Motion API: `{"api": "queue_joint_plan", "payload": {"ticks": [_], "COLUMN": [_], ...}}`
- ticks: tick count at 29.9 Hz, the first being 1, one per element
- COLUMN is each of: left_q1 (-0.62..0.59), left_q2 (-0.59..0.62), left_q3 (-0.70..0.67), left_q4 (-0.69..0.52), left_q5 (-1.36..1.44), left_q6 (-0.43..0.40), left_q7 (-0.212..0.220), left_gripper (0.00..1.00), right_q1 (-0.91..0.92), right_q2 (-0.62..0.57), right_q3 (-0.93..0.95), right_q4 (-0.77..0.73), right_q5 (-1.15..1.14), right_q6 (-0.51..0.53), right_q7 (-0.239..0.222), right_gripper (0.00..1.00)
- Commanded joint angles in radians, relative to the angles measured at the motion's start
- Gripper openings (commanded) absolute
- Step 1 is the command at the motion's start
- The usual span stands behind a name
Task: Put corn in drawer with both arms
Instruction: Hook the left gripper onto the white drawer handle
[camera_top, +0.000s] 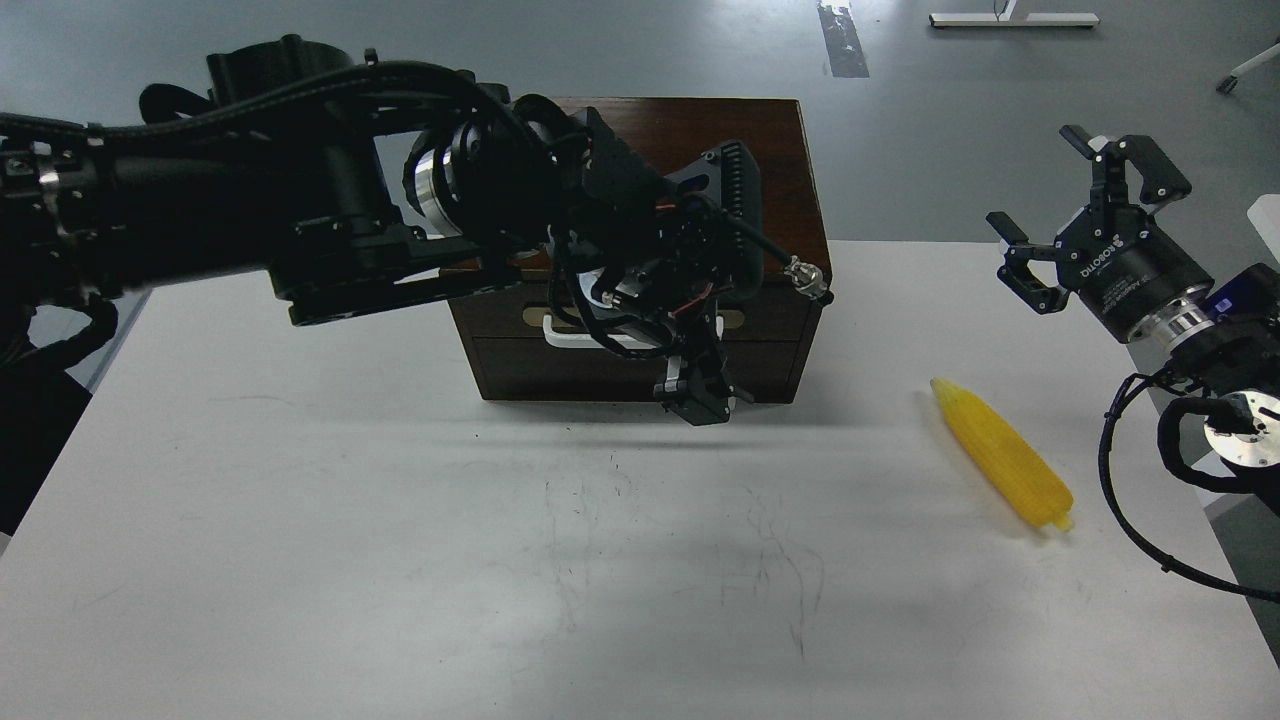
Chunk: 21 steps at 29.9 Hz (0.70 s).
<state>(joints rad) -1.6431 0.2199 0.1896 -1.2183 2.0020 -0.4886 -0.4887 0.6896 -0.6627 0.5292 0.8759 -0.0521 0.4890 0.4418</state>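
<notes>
The yellow corn (1000, 455) lies on the white table (300, 520) at the right, tip pointing toward the far left. The dark brown wooden box (780, 180) stands at the table's back centre. Its drawer (775, 322) is closed, and its white bar handle (563, 339) is mostly hidden behind my left arm. My left gripper (697, 400) hangs in front of the box's lower front, pointing down; its fingers are too dark to tell apart. My right gripper (1034, 180) is open and empty, raised above the table, up and to the right of the corn.
The table's far edge runs behind the box, with grey floor beyond. My left arm (300, 220) spans the table's left back area and covers the box's left side. My right arm's cables (1130, 500) loop near the right edge, close to the corn's thick end.
</notes>
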Motion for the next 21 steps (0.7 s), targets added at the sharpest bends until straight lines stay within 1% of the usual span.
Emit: {"api": "queue_joint_plan", "payload": {"ticks": [1,7,21], "left_q1": [0.008,0.011,0.055], "left_q2": [0.001,0.001,0.001], "left_q3": [0.008,0.051,0.059], "left_q4": [0.002,0.039,0.069], "left_q5": [0.006,0.012,0.014], "left_q6": [0.0,0.0,0.0], "left_q7": [0.0,0.0,0.0], "left_gripper": [0.98,0.98,0.98], "right_q1": [-0.001,-0.002,-0.002], "right_q2": [0.0,0.0,0.0], "right_q3": [0.0,0.0,0.002], "right_q4": [0.0,0.0,-0.001], "right_q5": [0.0,0.0,0.0], "right_q6": [0.0,0.0,0.0], "right_q7": [0.0,0.0,0.0], "right_gripper": [1.0,1.0,1.0]}}
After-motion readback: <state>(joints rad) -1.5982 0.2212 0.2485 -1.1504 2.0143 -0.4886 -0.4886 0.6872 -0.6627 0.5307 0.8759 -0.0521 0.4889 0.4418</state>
